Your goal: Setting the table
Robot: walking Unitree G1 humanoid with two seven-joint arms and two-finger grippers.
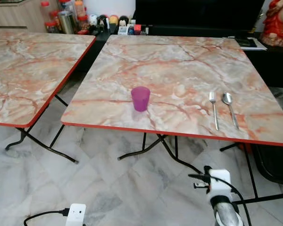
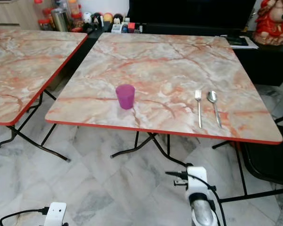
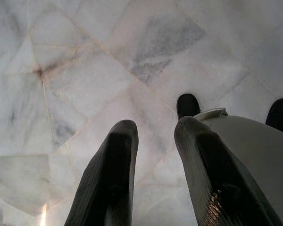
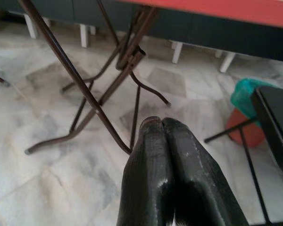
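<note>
Purple cup (image 1: 140, 98) stands upright near the front edge of the marble-patterned table (image 1: 179, 61), left of centre in the frame. Well to its right a fork (image 1: 213, 109) and a spoon (image 1: 229, 108) lie side by side, just apart, handles toward the front edge. A second table (image 1: 23, 70) fills the upper left. Left claw (image 3: 155, 141) hangs over the marble floor (image 3: 85, 70), fingers parted and holding nothing. Right claw (image 4: 162, 123) hangs below the table edge, fingers pressed together, empty.
</note>
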